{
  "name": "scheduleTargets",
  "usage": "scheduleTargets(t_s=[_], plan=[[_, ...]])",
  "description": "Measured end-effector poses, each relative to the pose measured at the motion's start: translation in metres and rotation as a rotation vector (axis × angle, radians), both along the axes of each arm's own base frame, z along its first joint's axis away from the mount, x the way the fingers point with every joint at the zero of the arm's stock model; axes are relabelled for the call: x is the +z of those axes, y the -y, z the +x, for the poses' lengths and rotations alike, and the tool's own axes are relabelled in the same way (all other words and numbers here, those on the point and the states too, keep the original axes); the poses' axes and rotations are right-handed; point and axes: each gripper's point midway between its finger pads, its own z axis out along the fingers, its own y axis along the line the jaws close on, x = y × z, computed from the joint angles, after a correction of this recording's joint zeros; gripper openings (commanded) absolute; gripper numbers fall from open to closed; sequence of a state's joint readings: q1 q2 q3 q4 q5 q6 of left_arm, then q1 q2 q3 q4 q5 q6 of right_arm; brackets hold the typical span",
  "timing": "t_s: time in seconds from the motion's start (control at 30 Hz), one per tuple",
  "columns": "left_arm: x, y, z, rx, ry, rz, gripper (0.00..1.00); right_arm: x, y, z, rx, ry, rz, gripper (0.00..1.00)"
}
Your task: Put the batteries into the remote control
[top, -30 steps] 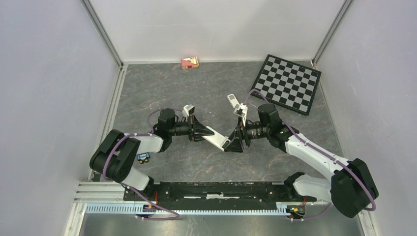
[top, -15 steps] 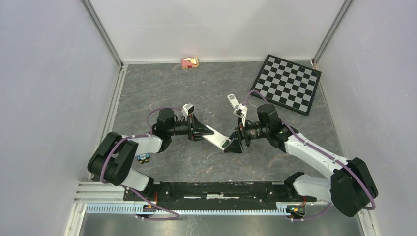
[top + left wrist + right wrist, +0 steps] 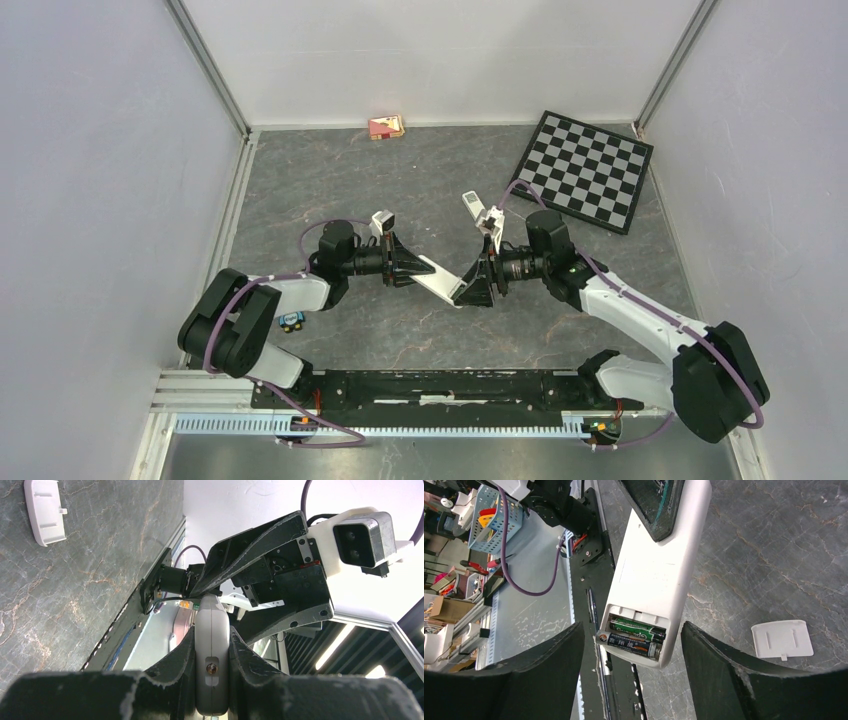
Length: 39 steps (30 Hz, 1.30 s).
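Note:
My left gripper (image 3: 415, 268) is shut on the white remote control (image 3: 440, 285), which it holds above the table by its front and back faces. The remote's open battery bay faces the right wrist view. Two batteries lie in the bay. A green one (image 3: 636, 629) sits inside. A dark blue one (image 3: 629, 644) lies nearest the end, its left tip poking past the remote's edge. My right gripper (image 3: 631, 632) is open, its fingers standing either side of that end without touching it.
The white battery cover (image 3: 782, 639) lies on the grey table, also seen in the left wrist view (image 3: 45, 510). A checkerboard (image 3: 585, 170) sits at the back right, a small red box (image 3: 386, 127) at the back wall, and a small blue toy (image 3: 291, 321) by the left arm.
The right gripper has shifted slightly at the remote's end and its jaws have moved a little. The left arm and the remote have stayed still.

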<state>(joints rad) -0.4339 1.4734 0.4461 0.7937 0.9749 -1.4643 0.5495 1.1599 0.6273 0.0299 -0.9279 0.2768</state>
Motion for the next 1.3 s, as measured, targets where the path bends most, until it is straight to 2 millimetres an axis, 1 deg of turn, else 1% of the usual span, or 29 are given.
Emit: scheduleTargets(t_s=[0.1,0.17,0.27,0.33,0.63,0.83,0.97,1.1,1.2,1.3], plan=[[0.0,0.0,0.0,0.0,0.0,0.0,0.02,-0.001,0.0,-0.001,0.001,-0.011,0.0,0.72],[0.0,0.0,0.0,0.0,0.001,0.0,0.02,-0.001,0.0,-0.001,0.002,-0.009,0.001,0.67],[0.001,0.0,-0.001,-0.003,0.001,-0.001,0.02,-0.001,0.0,-0.001,0.0,-0.009,0.0,0.57],[0.001,0.0,-0.001,-0.003,0.003,-0.002,0.02,-0.002,0.0,0.0,-0.004,-0.014,-0.003,0.54],[0.002,0.0,0.0,0.004,0.003,0.0,0.02,-0.005,0.0,0.003,-0.015,-0.023,-0.01,0.41],[0.006,0.0,0.0,0.005,0.013,-0.011,0.02,-0.004,0.0,0.004,-0.015,-0.014,-0.004,0.41],[0.014,0.0,0.001,0.008,0.008,-0.042,0.02,0.002,0.0,0.006,-0.012,0.008,0.016,0.39],[0.024,0.0,0.001,0.008,0.009,-0.082,0.02,0.009,0.0,0.006,-0.009,0.037,0.041,0.4],[0.028,-0.001,0.0,0.006,0.009,-0.098,0.02,0.013,0.0,0.006,-0.011,0.05,0.058,0.42],[0.03,-0.001,0.0,0.006,0.005,-0.103,0.02,0.014,0.0,0.008,-0.02,0.046,0.067,0.47]])
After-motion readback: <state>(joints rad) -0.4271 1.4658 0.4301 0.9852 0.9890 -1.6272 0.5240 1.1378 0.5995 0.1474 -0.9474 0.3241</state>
